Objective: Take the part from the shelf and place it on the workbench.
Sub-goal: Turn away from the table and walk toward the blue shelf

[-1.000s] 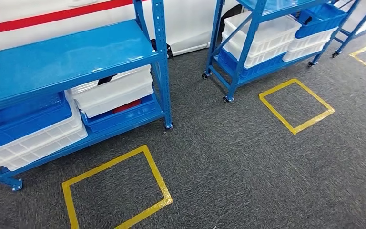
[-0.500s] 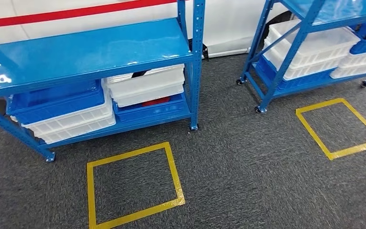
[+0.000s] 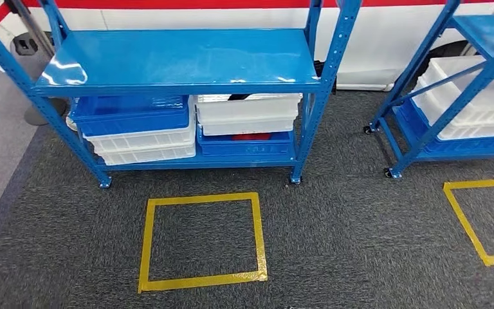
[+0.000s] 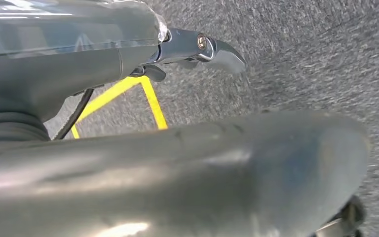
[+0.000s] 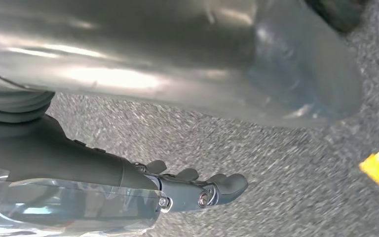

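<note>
A blue shelf point(image 3: 180, 61) stands straight ahead in the head view, its upper board bare. On its lower board a blue bin point(image 3: 132, 116) sits on white bins point(image 3: 145, 145) at the left. At the right a white bin point(image 3: 247, 116) lies on a blue bin point(image 3: 244, 148), with something red point(image 3: 251, 136) showing between them and a dark thing point(image 3: 241, 97) at the white bin's back rim. My left hand point(image 4: 197, 49) hangs over the grey carpet, fingers apart and holding nothing. My right hand point(image 5: 197, 190) hangs the same way, holding nothing.
A yellow tape square point(image 3: 148, 244) marks the carpet in front of the shelf. A second blue shelf point(image 3: 418, 122) with white bins stands at the right, with another tape square point(image 3: 466, 219) before it. A white car stands behind a red barrier belt.
The whole picture has shifted: the camera has turned, so the left shelf and its tape square now lie square ahead and the second shelf sits at the right edge.
</note>
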Available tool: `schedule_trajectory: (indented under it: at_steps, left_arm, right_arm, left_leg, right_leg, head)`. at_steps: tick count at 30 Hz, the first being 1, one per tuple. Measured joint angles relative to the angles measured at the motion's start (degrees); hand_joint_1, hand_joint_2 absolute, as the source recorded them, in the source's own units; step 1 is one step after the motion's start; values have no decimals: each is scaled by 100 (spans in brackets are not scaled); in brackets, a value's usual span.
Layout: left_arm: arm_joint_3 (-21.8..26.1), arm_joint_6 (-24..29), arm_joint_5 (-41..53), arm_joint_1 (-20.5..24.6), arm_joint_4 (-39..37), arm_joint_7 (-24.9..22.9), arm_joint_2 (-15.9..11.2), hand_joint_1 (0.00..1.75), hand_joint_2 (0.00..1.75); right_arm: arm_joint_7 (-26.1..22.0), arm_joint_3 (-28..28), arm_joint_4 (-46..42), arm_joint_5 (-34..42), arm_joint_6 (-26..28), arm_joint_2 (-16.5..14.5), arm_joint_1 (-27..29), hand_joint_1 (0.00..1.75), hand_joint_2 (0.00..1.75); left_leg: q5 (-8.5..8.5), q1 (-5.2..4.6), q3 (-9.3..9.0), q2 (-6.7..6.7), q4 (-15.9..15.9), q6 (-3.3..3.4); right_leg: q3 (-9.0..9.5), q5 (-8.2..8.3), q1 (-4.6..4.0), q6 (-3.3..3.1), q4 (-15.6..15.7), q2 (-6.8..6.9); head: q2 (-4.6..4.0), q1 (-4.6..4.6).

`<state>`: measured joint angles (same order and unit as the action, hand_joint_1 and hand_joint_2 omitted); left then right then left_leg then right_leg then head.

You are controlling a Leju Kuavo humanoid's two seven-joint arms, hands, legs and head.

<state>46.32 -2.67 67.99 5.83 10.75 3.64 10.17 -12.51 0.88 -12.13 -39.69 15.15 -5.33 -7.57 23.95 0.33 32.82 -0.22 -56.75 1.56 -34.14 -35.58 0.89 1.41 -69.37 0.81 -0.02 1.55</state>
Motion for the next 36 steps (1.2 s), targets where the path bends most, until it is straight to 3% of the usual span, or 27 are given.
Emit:
schedule_trajectory:
  at_steps: [1, 2, 3, 4, 6, 8, 10, 12, 14, 16, 17, 18, 19, 21, 23, 27, 36]
  left_arm:
    - [1, -8, 5, 8, 0, -2, 2, 0, 0]
    - [1, -17, 11, 11, 0, -3, 3, 0, 0]
    - [2, -25, 17, 9, 0, -5, 4, 0, 0]
    - [3, -32, 26, 9, 0, -7, 6, 0, 0]
    - [4, -45, 41, 18, 0, -10, 10, 0, 0]
    - [4, -54, 49, 32, 0, -19, 14, 0, 0]
    - [5, -57, 51, 28, 0, -33, 13, 0, 0]
    - [6, -57, 53, 17, 0, -41, 8, 0, 0]
    - [6, -57, 56, 39, 0, -43, 4, 0, 0]
    - [6, -56, 60, 64, 0, -45, 3, 0, 0]
    - [6, -56, 62, 62, 0, -46, 3, 0, 0]
    - [6, -56, 67, 57, 0, -48, 3, 0, 0]
    - [6, -56, 74, 54, 0, -50, 3, 0, 0]
    - [6, -57, 89, 61, 0, -51, -1, 0, 0]
    - [6, -57, 100, 75, 0, -52, -4, 0, 0]
    - [9, -59, 103, 69, 0, -58, -5, 0, 0]
    - [16, -40, 58, 68, 0, -55, -5, 0, 0]
  right_arm:
    - [-1, -16, 1, 7, 3, 1, 17, 0, 0]
    - [-2, -27, 2, 12, 5, 2, 36, 0, 0]
    - [-5, -33, 3, 15, 8, 2, 52, 0, 0]
    - [-10, -36, 4, 17, 10, 2, 61, 0, 0]
    - [-20, -42, 5, 17, 13, 9, 73, 0, 0]
    - [-28, -45, 9, 17, 13, 17, 71, 0, 0]
    - [-33, -49, 10, 19, 13, 18, 60, 0, 0]
    - [-46, -61, 10, 27, 14, 17, 54, 0, 0]
    - [-70, -78, 10, 42, 19, 17, 62, 0, 0]
    - [-88, -96, 10, 51, 21, 18, 80, 0, 0]
    - [-95, -106, 10, 51, 21, 20, 85, 0, 0]
    - [-103, -116, 10, 52, 20, 20, 84, 0, 0]
    - [-114, -125, 10, 52, 18, 20, 82, 0, 0]
    - [-134, -140, 10, 53, 11, 16, 77, 0, 0]
    - [-146, -160, 10, 54, 4, 15, 71, 0, 0]
    - [-186, -179, 10, 53, -52, 15, 70, 0, 0]
    - [-233, -180, 10, 3, -240, 10, 63, 0, 0]
  left_leg:
    - [0, -1, 1, -91, -3, 3]
    - [1, -2, -3, -184, -8, 2]
    - [5, -1, -11, -275, -17, -4]
    - [12, 1, -20, -364, -29, -16]
    - [39, -1, -6, -518, -81, -61]
    - [55, 2, 42, -646, -127, -131]
    - [46, 17, 74, -740, -123, -207]
    - [132, 16, 134, -527, -246, -264]
    - [448, 17, 387, -170, -801, -308]
    - [776, 38, 746, -40, -1556, -350]
    - [807, 47, 834, -25, -1747, -365]
    - [730, 53, 811, -17, -1719, -372]
    - [557, 58, 667, -10, -1453, -370]
    - [217, 49, 225, 22, -626, -326]
    - [106, 25, -17, 48, -151, -256]
    - [106, 0, -36, 28, -96, -211]
    - [111, -22, -21, 27, -103, -141]
  right_leg:
    - [-190, -90, 2, 8, -332, -43]
    - [-306, -67, 4, 14, -491, -59]
    - [-315, 79, 9, 16, -414, -70]
    - [-222, 315, 19, 11, -118, -106]
    - [59, 742, 46, -10, 667, -353]
    - [195, 868, 48, -31, 1052, -530]
    - [207, 860, 38, -71, 1079, -452]
    - [234, 884, 51, -145, 1129, -342]
    - [254, 892, 48, -204, 1162, -224]
    - [254, 881, 32, -224, 1159, -114]
    - [256, 875, 30, -223, 1157, -68]
    - [263, 868, 30, -216, 1154, -37]
    - [277, 859, 31, -204, 1153, -14]
    - [309, 835, 23, -167, 1149, 15]
    - [315, 812, -1, -121, 1133, 30]
    - [318, 813, -7, -160, 1136, 30]
    - [339, 857, 8, -64, 1204, 31]
  head:
    - [0, 1]
    - [0, 1]
    - [0, 1]
    - [0, 1]
    - [0, 0]
    - [0, 0]
    - [0, 1]
    - [0, 1]
    - [0, 1]
    - [0, 2]
    - [0, 2]
    - [0, 2]
    - [0, 2]
    - [0, 1]
    - [0, 1]
    - [0, 1]
    - [0, 1]
